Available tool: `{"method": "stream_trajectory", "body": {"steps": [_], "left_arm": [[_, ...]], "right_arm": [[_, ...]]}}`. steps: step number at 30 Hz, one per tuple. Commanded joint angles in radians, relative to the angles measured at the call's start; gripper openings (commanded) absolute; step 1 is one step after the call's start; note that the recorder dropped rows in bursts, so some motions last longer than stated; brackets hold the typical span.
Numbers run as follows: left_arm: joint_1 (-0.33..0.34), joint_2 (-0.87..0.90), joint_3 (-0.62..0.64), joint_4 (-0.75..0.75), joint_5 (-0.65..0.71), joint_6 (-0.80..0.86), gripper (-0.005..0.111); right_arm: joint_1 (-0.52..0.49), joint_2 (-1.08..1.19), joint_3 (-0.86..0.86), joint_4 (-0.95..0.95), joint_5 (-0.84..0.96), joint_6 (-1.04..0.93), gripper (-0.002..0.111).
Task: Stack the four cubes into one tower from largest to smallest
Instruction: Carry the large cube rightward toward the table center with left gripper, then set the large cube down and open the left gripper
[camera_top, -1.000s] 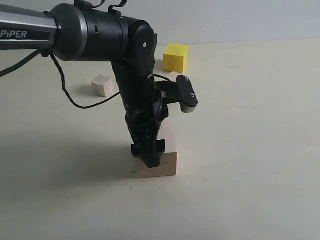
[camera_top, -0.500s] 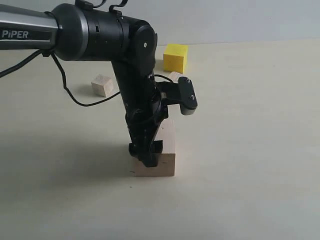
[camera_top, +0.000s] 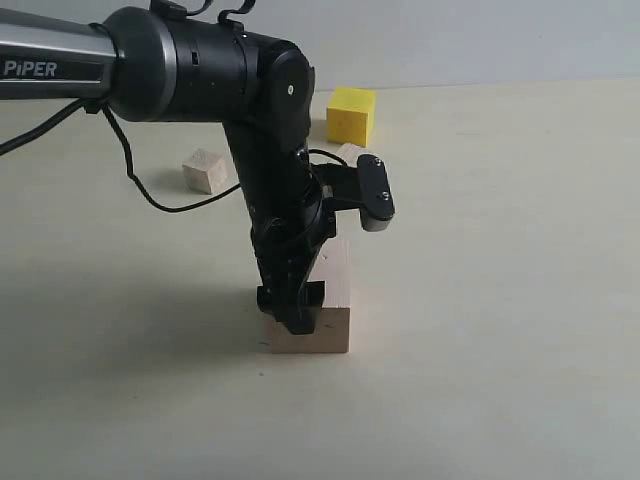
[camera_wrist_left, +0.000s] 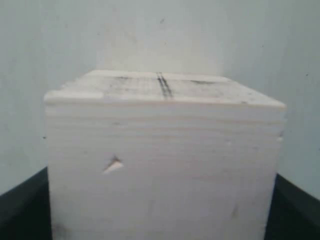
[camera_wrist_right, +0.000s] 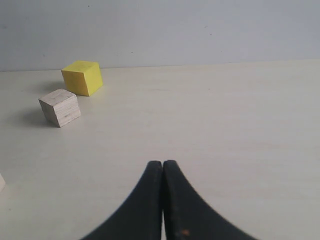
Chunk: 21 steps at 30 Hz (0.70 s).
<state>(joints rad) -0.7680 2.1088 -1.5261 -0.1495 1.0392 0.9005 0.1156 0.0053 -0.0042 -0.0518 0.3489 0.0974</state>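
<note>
cube: big pale wood cube fills most of the view | upper face: dark lines | near face: little chip | left gripper: a black finger tight against each side of the cube | behind: plain pale surface

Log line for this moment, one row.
left end effector: closed on large pale wooden cube | right end effector: shut, empty | bright yellow cube: unstacked
</note>
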Motion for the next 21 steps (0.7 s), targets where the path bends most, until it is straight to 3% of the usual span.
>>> {"method": "stream_trajectory", "body": {"steps": [1, 12, 21], "left_arm": [[0.002, 0.02, 0.002, 0.017, 0.0, 0.01, 0.037], [0.002, -0.029, 0.002, 0.019, 0.0, 0.004, 0.081], [0.002, -0.072, 0.002, 0.0, -0.008, -0.045, 0.081]], "right_arm": [[0.001, -0.005, 0.004, 0.0, -0.016, 0.0, 0.0], [0.001, -0.005, 0.004, 0.0, -0.016, 0.0, 0.0], [0.001, -0.005, 0.004, 0.0, -0.016, 0.0, 0.0]]}}
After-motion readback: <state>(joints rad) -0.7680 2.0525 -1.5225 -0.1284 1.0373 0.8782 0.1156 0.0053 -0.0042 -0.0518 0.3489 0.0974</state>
